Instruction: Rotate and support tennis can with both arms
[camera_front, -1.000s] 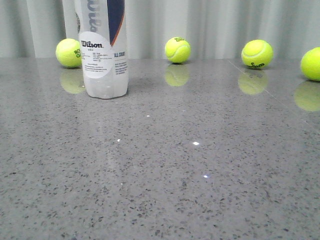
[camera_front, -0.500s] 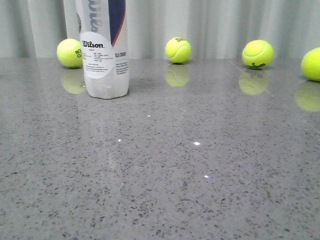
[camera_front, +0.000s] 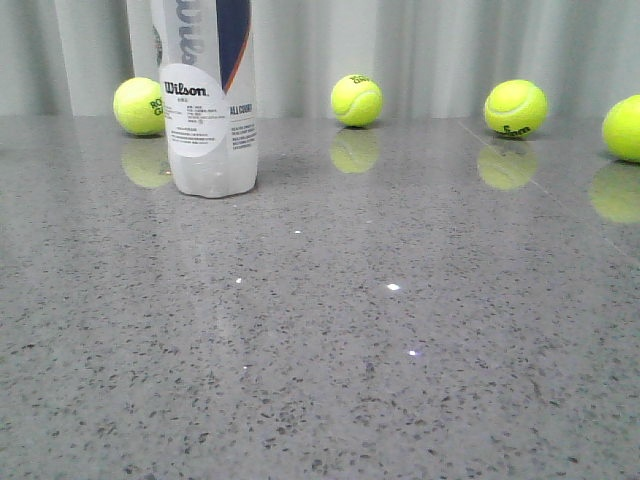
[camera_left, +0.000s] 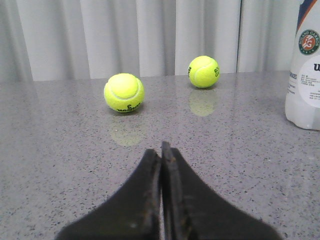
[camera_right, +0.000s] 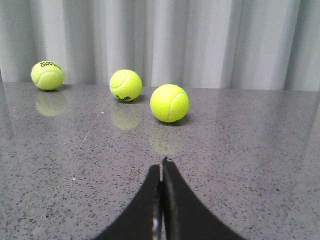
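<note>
The tennis can (camera_front: 208, 95) stands upright on the grey table at the far left, its top cut off by the frame; its label shows the Wilson name and navy with an orange stripe. Its lower part also shows in the left wrist view (camera_left: 305, 65), with the round emblem. My left gripper (camera_left: 161, 150) is shut and empty, low over the table, well away from the can. My right gripper (camera_right: 161, 165) is shut and empty, pointing toward tennis balls. Neither gripper shows in the front view.
Several yellow-green tennis balls lie along the far edge by the white curtain: one (camera_front: 139, 106) behind the can, one (camera_front: 356, 100) mid, one (camera_front: 515, 108) right, another (camera_front: 623, 128) at the right edge. The nearest ball to my right gripper (camera_right: 169, 103) lies ahead.
The front view shifted very slightly to the right a second ago. Since then nothing has visibly moved.
</note>
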